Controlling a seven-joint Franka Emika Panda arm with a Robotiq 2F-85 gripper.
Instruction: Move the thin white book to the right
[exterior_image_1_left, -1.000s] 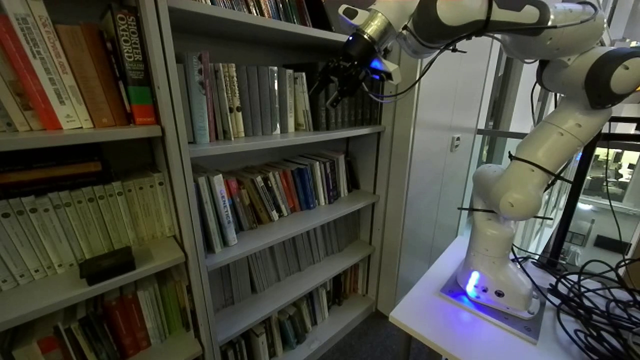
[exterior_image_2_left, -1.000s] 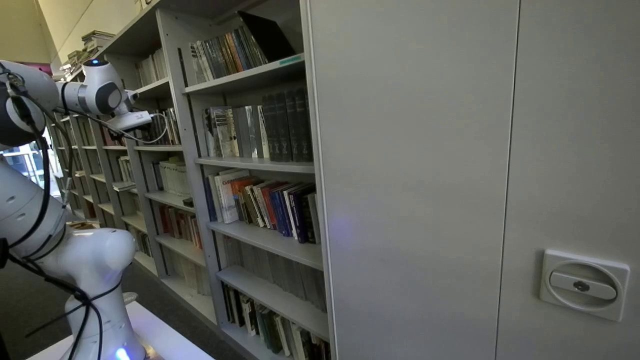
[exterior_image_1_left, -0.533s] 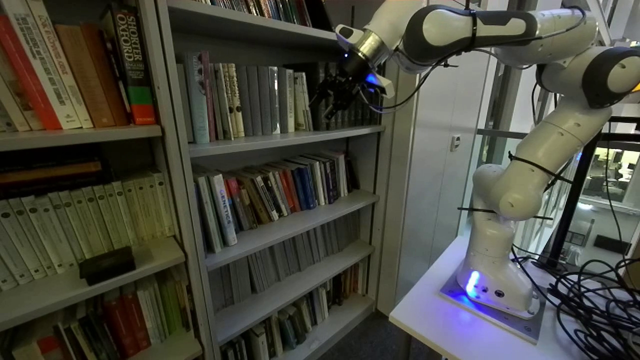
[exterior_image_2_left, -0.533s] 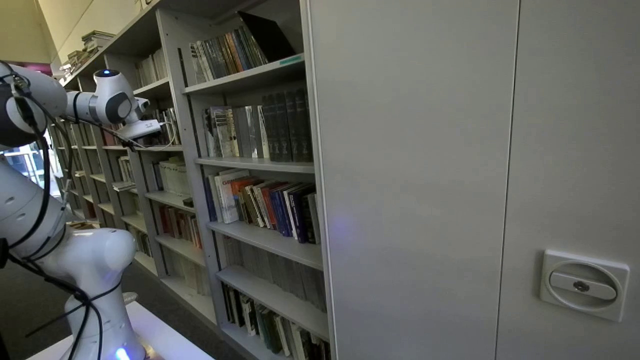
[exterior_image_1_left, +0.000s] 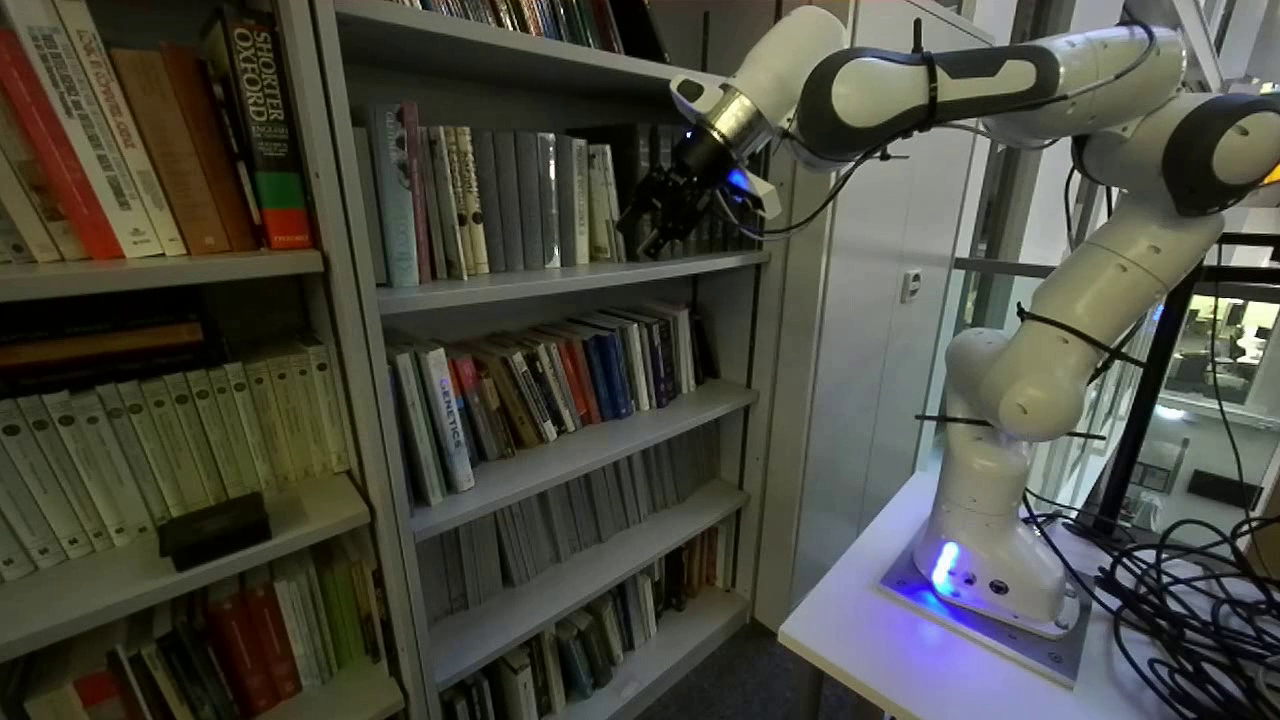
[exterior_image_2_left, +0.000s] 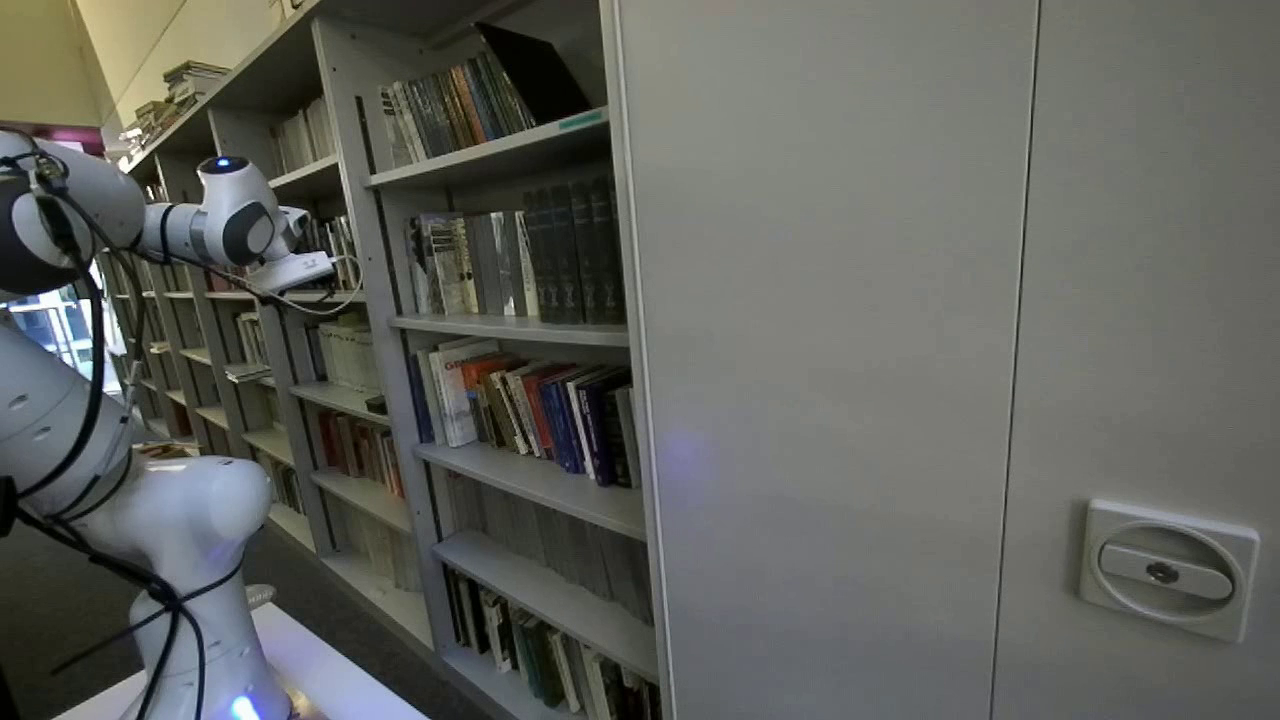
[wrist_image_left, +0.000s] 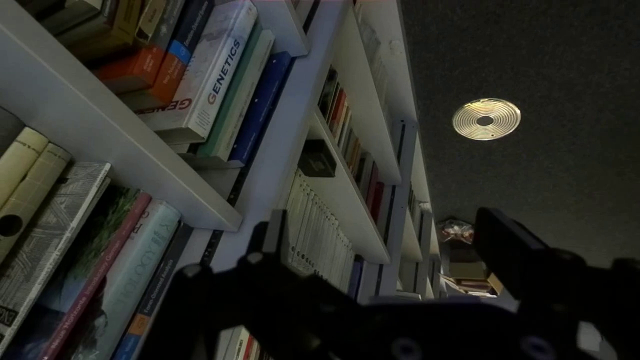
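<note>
Several thin pale books show, and I cannot tell which one is the thin white book. Thin white spines (exterior_image_1_left: 170, 440) stand in a row at the left in an exterior view; the wrist view also has these white books (wrist_image_left: 320, 235) beyond the fingers. A thin pale book (exterior_image_1_left: 416, 430) leans left of the thicker white Genetics book (exterior_image_1_left: 450, 420). My gripper (exterior_image_1_left: 640, 234) hangs in front of the upper shelf's dark volumes, tilted downward. In the wrist view the gripper (wrist_image_left: 382, 220) has its fingers wide apart, with nothing held between them.
A shelf board (exterior_image_1_left: 570, 280) runs just below the gripper. Upright partitions (exterior_image_1_left: 365, 350) divide the bookcase. A small black box (exterior_image_1_left: 215, 528) lies on the left shelf. The arm's base stands on a white table (exterior_image_1_left: 850, 620), with coiled cables (exterior_image_1_left: 1190, 600) beside it.
The arm has lowered my gripper toward the upper shelf board, drifting slightly left in an exterior view. Its fingers remain apart. The books have not moved.
</note>
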